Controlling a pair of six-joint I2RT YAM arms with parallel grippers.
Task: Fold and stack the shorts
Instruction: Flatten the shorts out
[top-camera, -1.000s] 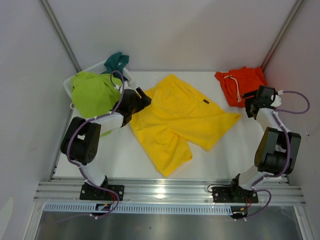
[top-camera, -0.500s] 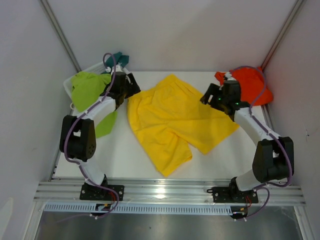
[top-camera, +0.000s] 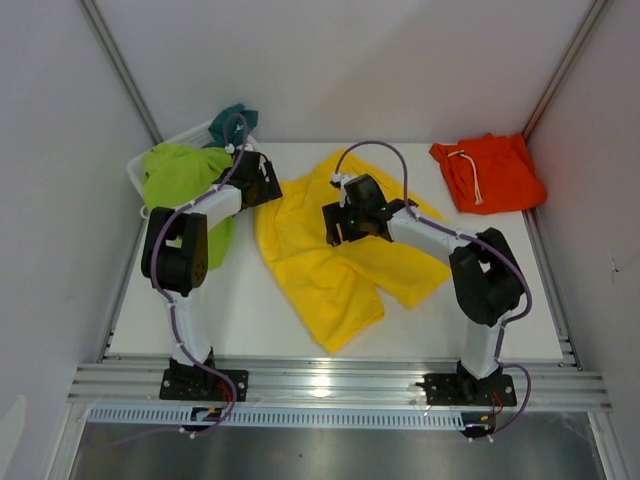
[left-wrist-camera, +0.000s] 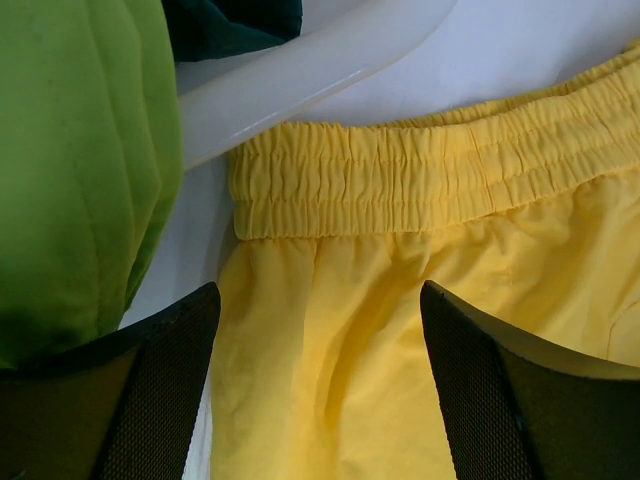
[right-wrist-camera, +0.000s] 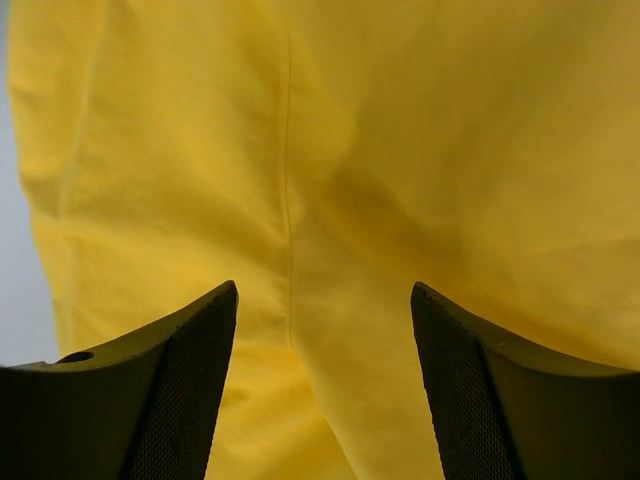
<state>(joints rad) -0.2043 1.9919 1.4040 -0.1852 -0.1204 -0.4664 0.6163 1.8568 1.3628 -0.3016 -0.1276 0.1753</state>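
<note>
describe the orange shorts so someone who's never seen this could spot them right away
Start at the white table and go to its far right corner, past the big yellow shorts spread in the middle. The orange shorts lie there alone in a compact bundle. They are the only orange thing in view, with a white drawstring across them.

No readable text, label or number appears anywhere.

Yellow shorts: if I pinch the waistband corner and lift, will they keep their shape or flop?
Probably flop: the yellow shorts lie wrinkled and thin. The gathered elastic waistband looks thicker, likely a surer pinch for the open left end effector. Pushed, they would likely bunch rather than slide.
</note>
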